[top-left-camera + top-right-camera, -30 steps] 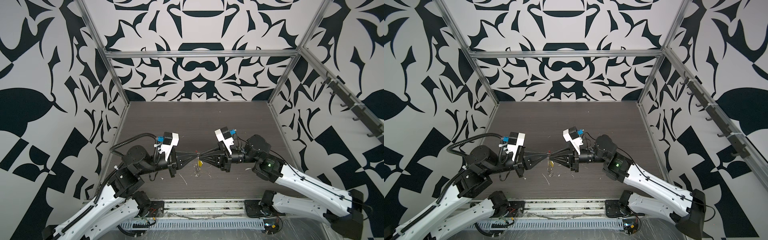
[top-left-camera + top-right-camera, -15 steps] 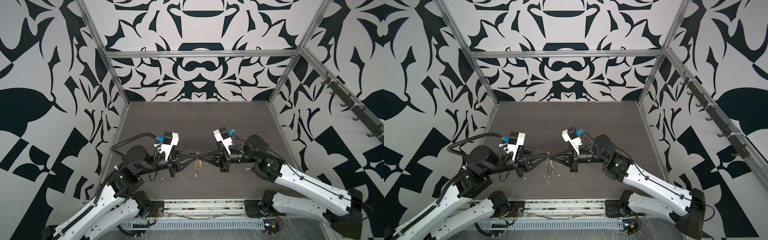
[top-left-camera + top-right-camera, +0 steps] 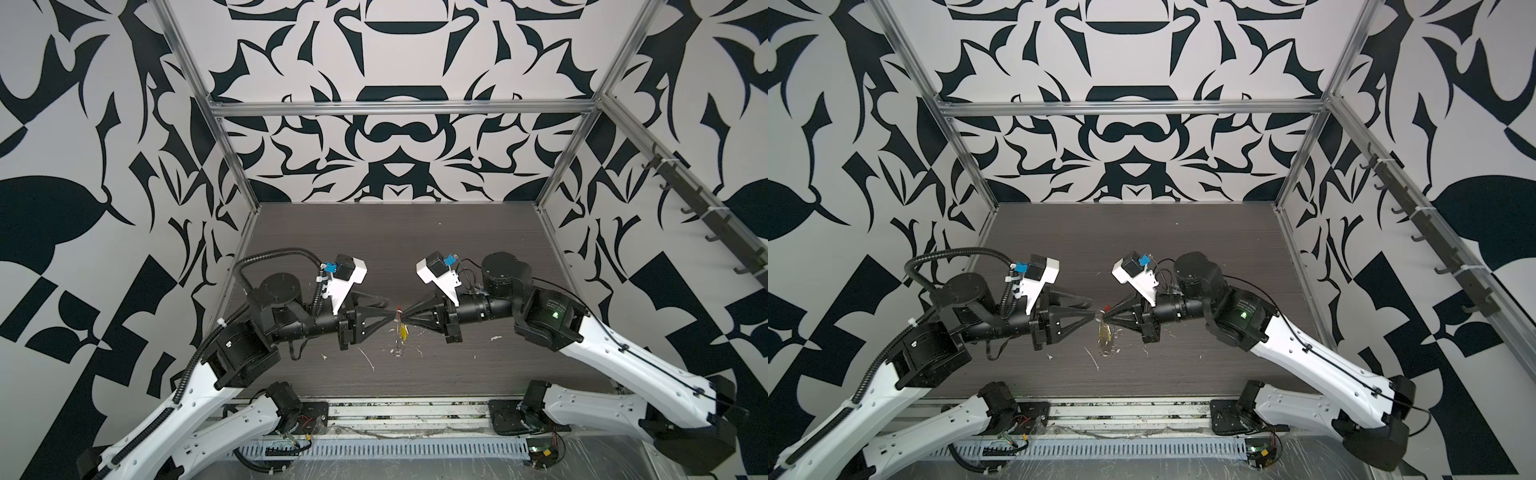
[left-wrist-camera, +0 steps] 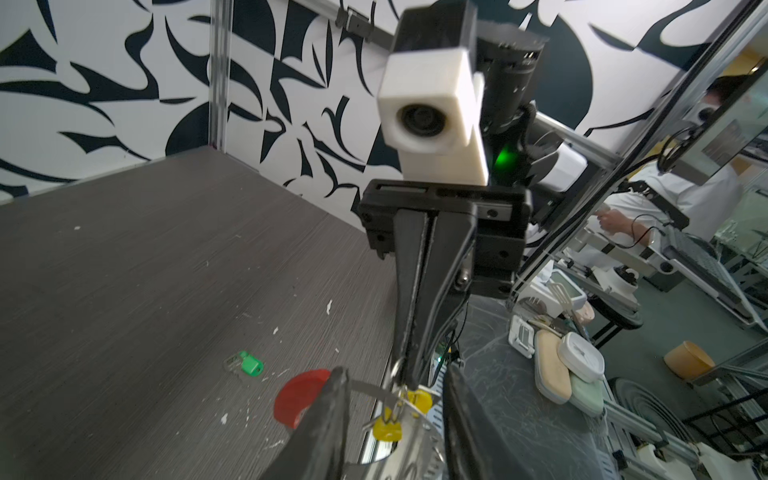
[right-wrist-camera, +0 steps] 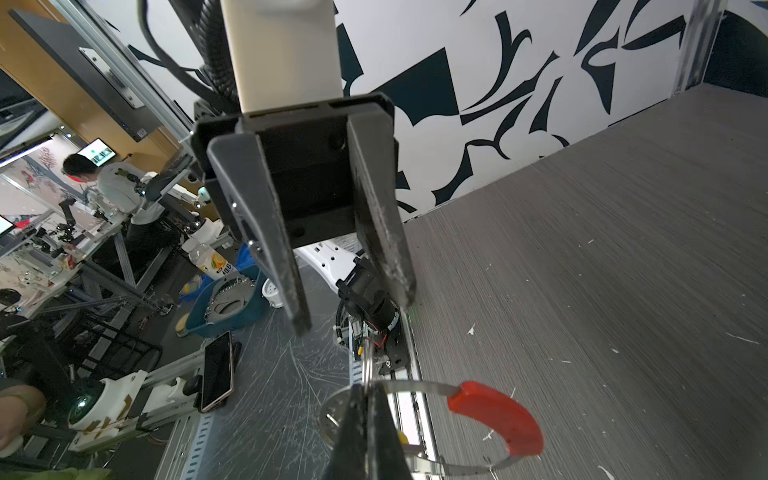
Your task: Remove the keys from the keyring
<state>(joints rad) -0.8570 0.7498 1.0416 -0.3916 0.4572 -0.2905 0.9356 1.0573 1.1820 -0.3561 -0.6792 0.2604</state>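
Observation:
The keyring, a thin grey hoop with a red sleeve, hangs in the air between the two arms. My right gripper is shut on its band beside a small split ring. A yellow-tagged key dangles from the hoop under the grip. My left gripper stands open with the band and the right fingertips between its fingers. The green-tagged key lies loose on the table. In both top views the left gripper and right gripper meet tip to tip at the red sleeve.
White scraps litter the dark wood-grain table near the front. A metal rail runs along the front edge by both arm bases. Patterned walls close in the left, back and right.
My left gripper has opened and let go of the keyring. The right gripper has closed fully on it and holds it alone. Both arms have barely shifted.

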